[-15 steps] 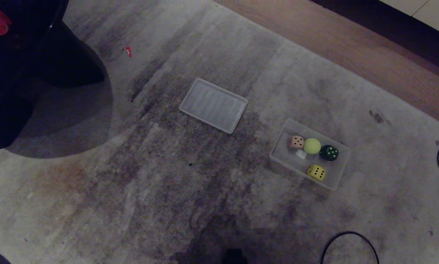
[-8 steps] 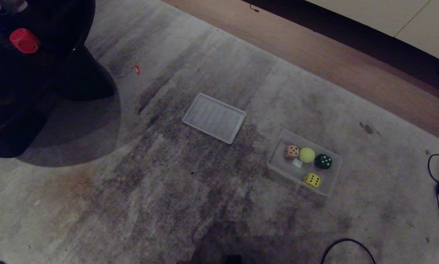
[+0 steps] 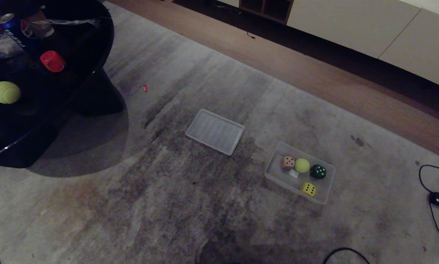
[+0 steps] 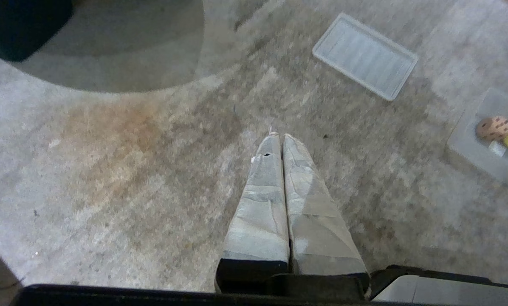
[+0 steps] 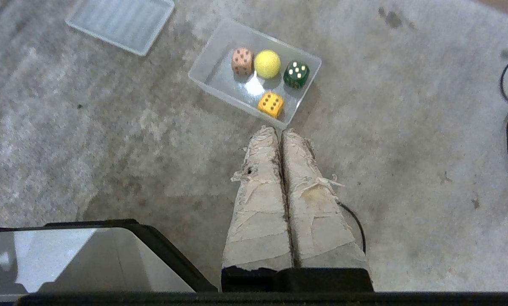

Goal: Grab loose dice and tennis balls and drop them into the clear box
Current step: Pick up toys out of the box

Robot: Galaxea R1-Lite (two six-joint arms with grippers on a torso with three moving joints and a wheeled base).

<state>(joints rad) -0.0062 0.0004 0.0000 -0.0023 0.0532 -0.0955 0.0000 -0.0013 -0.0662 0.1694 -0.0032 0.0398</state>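
The left gripper (image 4: pixel 281 136) hangs over the rug (image 3: pixel 190 205). Its two taped fingers (image 4: pixel 262 199) are pressed flat together, and there is nothing between them. The right gripper (image 5: pixel 280 129) hangs over the rug too. Its fingers (image 5: pixel 260 204) are also pressed together and hold nothing. Its tips are just this side of the clear box (image 5: pixel 211 78). Neither arm shows in the head view.

The clear box (image 3: pixel 276 178) sits on the rug, over to the right. Four things lie in it. At the far side there is a row of three: a beige die (image 3: pixel 288 162), then a tennis ball (image 3: pixel 302 165) touching it, then a dark green die (image 3: pixel 318 171). A yellow die (image 3: pixel 308 189) sits alone by the near wall. A small white patch (image 3: pixel 294 173) shows on the box floor, and I cannot tell what it is.

A flat ribbed white tray (image 3: pixel 215 131) lies on the rug to the left of the box, apart from it. A tiny red cap (image 3: pixel 144 87) lies farther off on the rug, near a black table (image 3: pixel 76 73).

On the black table, at the far left, sit a red die (image 3: pixel 53 61) and a second tennis ball (image 3: pixel 5 92), apart from each other. Some cans (image 3: pixel 10 22) stand behind them. Both are far from the box.

A black cord (image 3: pixel 430 183) lies on the rug at the right edge. A strip of wood floor (image 3: pixel 315 73) runs past the rug.
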